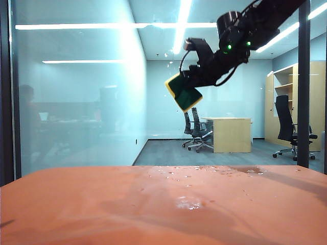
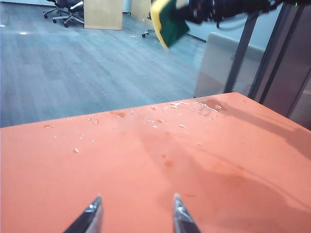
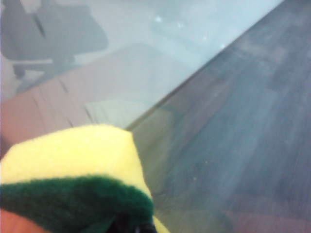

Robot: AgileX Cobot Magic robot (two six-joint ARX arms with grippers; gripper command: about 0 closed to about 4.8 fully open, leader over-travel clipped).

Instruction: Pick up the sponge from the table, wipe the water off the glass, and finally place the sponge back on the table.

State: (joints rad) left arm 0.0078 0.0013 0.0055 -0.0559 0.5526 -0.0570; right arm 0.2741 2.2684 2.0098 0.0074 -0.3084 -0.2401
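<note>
- You're looking at the big clear wall-sized glass pane with dark vertical frame bars standing right behind the wide, flat orange-red matte table. That's what the next move hinges on: the glass is lying straight ahead of the sponge face, past the table's far edge, with an office room showing through it.
- The right arm is the one doing the work. It's reaching in from the upper right of the exterior view, high above the table and up near the pane. The left arm is nowhere near it.
- Your right gripper is clamped tight on the rectangular yellow-foam sponge with the dark green scouring layer, which is hanging tilted, its long axis running diagonally. Whether it's actually touching the pane, I can't tell from these views.
- The left gripper is sitting low over the near table, fingertips spread wide, holding nothing.
- The water: small clear droplets and whitish specks are glinting on the glass just above and left of the sponge, so I'd guess you're sweeping up that way next. More drops are lying on the table near its far edge.
- Brands or writing: none readable anywhere.
</note>
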